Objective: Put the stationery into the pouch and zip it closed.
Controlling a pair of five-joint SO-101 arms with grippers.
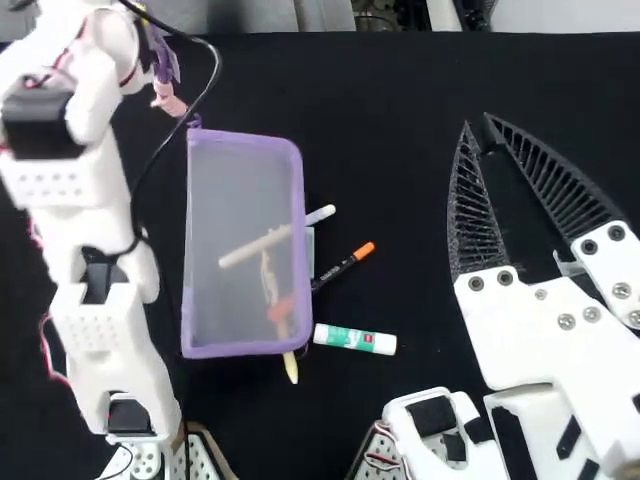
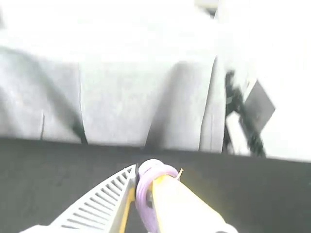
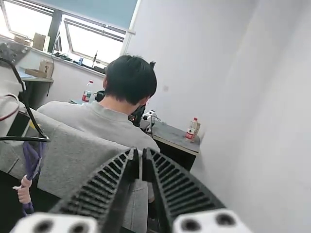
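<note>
Now left jaws are pinching the strap (image 2: 145,191) to hold up the pouch (image 1: 230,180); right jaws are sitting closed, empty.

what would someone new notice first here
A purple-edged pouch hangs over the table with stationery showing through it, a glue stick and an orange-capped pen beside it. The left hand pinches the pouch's purple strap; the right hand, black-fingered and shut, is to the right.
</note>
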